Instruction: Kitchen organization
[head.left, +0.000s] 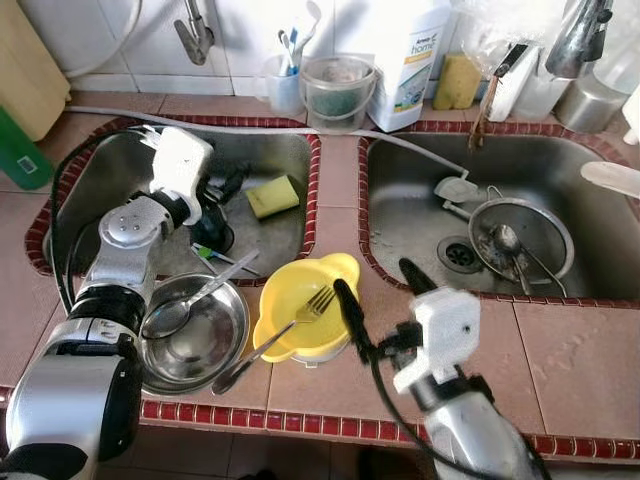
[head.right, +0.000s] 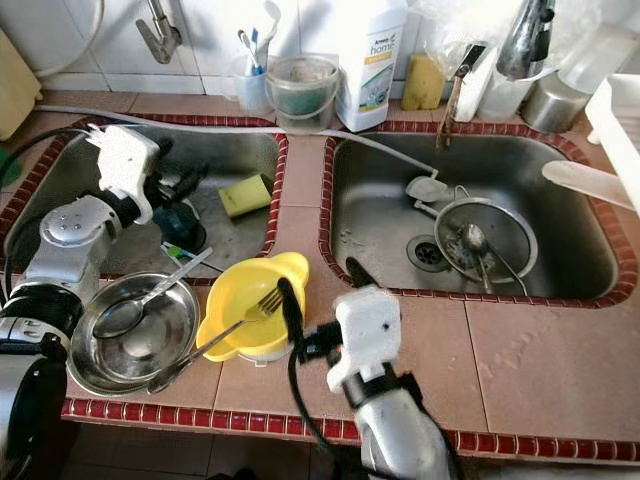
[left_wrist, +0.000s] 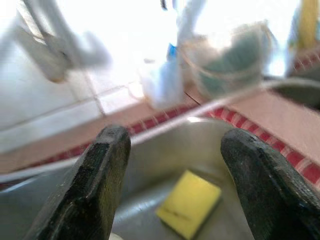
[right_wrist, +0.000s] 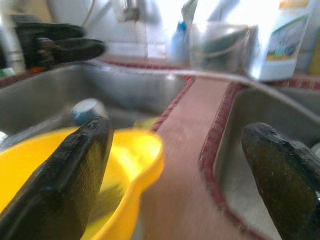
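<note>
- A tiled counter with red trim holds two steel sinks.
- Over the left sink the left gripper hangs spread wide, holding nothing, near a yellow sponge.
- A steel bowl with a spoon sits on the counter's front edge.
- Beside it, a yellow bowl carries a fork.
- The right gripper is wide apart, empty, one finger just beside the yellow bowl.
- A strainer lies in the right sink.

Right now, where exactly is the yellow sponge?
The yellow sponge lies inside the left sink basin, toward its back right part, just ahead of the open left gripper. The yellow bowl sits on the counter nearer the robot.
</note>
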